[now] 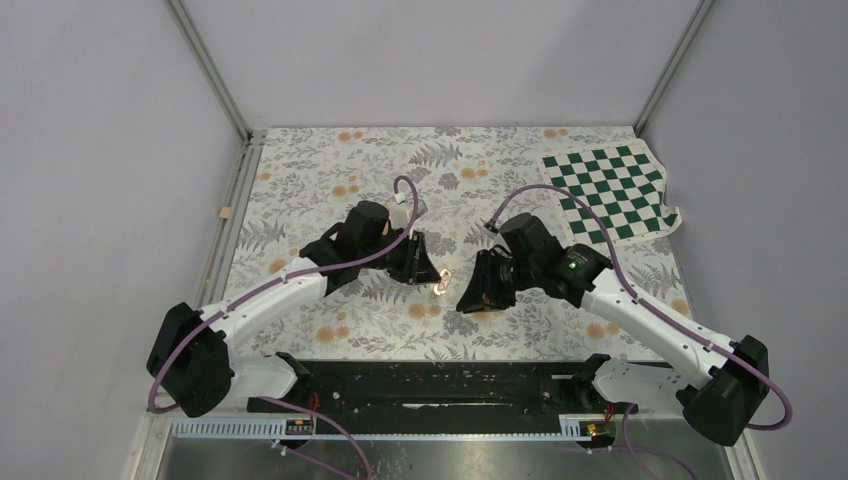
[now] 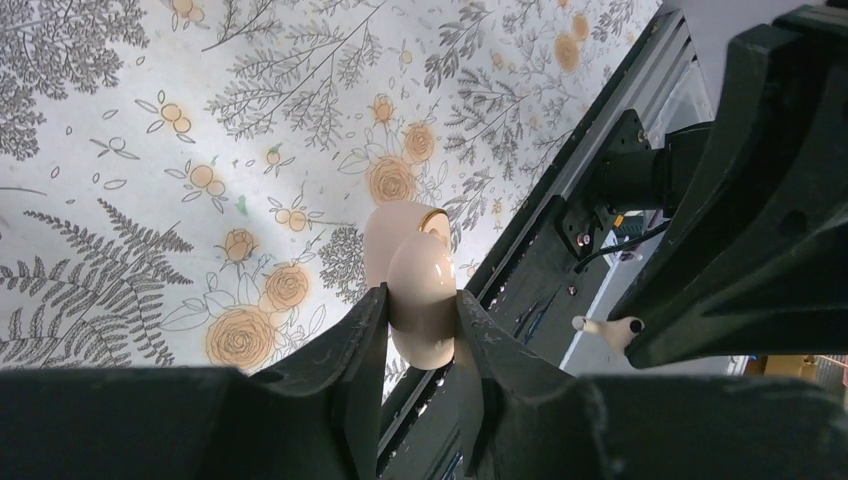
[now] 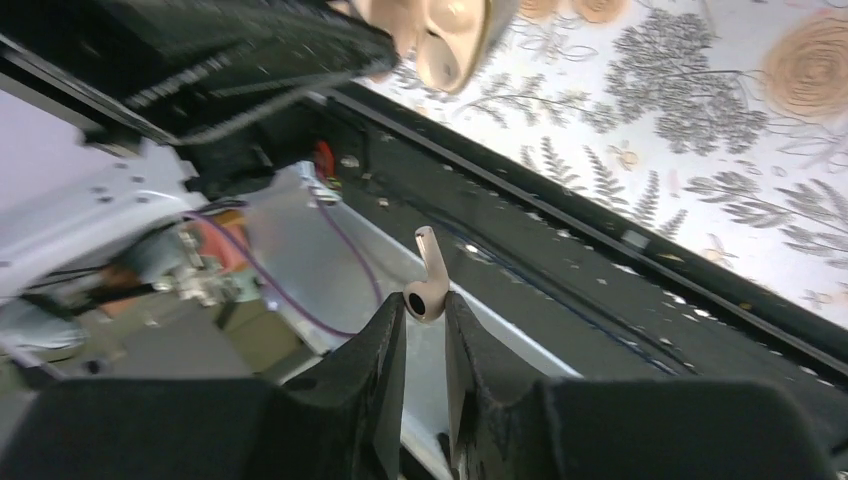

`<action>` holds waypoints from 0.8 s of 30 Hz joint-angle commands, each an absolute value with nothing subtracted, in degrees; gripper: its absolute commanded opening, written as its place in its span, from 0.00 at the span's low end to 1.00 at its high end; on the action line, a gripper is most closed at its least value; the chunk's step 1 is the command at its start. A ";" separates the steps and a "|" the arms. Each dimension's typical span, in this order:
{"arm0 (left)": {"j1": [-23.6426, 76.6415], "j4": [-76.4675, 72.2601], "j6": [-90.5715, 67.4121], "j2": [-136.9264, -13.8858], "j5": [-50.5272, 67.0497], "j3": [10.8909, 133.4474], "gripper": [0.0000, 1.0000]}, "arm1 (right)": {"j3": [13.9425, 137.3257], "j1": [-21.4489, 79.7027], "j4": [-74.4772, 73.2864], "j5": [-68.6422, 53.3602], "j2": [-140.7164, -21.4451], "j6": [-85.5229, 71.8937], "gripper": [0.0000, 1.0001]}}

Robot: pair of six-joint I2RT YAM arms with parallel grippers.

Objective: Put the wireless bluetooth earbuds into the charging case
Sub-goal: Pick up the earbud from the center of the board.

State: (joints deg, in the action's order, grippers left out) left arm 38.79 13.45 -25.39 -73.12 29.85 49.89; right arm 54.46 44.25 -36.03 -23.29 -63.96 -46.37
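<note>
Floral table, checkered cloth atop

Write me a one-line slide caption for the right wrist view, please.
Right gripper pinches an earbud by its head; beyond, the left gripper holds the charging case.

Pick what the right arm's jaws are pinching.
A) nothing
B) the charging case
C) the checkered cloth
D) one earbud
D: in the right wrist view a pale stemmed earbud sits pinched between the right jaws; the charging case is in the left jaws.
</note>
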 commanded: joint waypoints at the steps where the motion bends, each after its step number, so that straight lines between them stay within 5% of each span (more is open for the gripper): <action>1: 39.33 6.72 -26.41 -70.30 27.21 48.21 0.00 | 52.53 40.46 -26.93 -32.64 -62.93 -55.31 0.00; 24: 39.36 4.27 -28.04 -67.28 27.60 46.11 0.00 | 37.83 34.76 5.24 -37.54 -65.63 -80.93 0.00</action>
